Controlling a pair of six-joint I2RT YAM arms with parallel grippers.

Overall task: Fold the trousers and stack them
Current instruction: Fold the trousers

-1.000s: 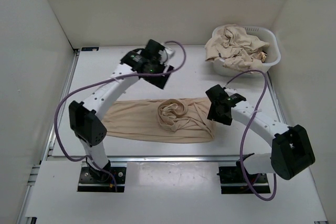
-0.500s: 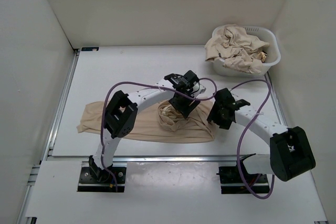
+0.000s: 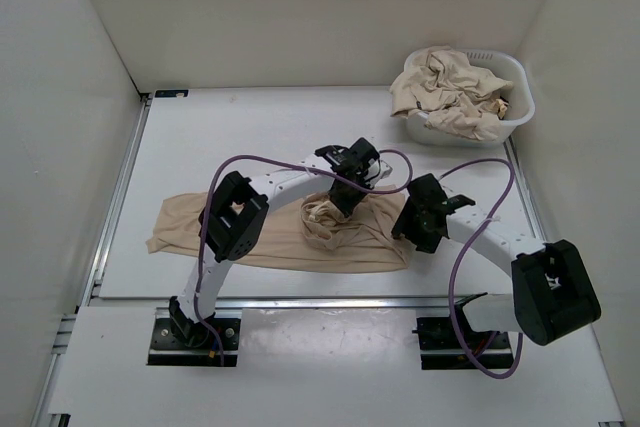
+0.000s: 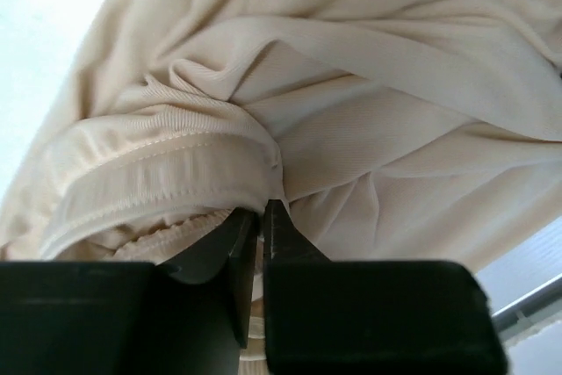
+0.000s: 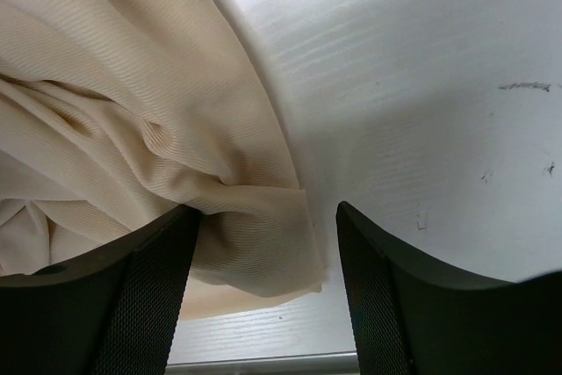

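**A:** What has changed?

**B:** The left arm. A second ago it was stretched toward the back of the table point(image 3: 220, 137). Now it is curled in over the trousers point(image 3: 180, 225), with the left gripper point(image 4: 262, 212) down on the bunched lump in the middle. The right arm has barely shifted.

**A:** Is the left one holding anything?

**B:** I think so. In its wrist view the jaws are drawn almost together right at the waistband point(image 4: 158, 177), and a sliver of cloth shows between them. That looks like a pinch on the band.

**A:** And the right gripper point(image 5: 268, 210)?

**B:** Its fingers are spread wide and hold nothing. They straddle the right-hand corner of the cloth, low over the table.

**A:** Where do the trousers lie?

**B:** Stretched left to right along the near part of the table, flat at the left end and rumpled under the left gripper. More beige cloth is piled in the basket point(image 3: 520, 97) at the far right corner, well apart.

**A:** What does this mean for the task?

**B:** Folding proper has not started. My guess is the lump gets pulled out flat first, with the right gripper ready to take the corner.

**A:** How are the arms set?

**B:** The left arches high from its base across the cloth, with its wrist tipped down. The right reaches inward with its elbow out to the right.
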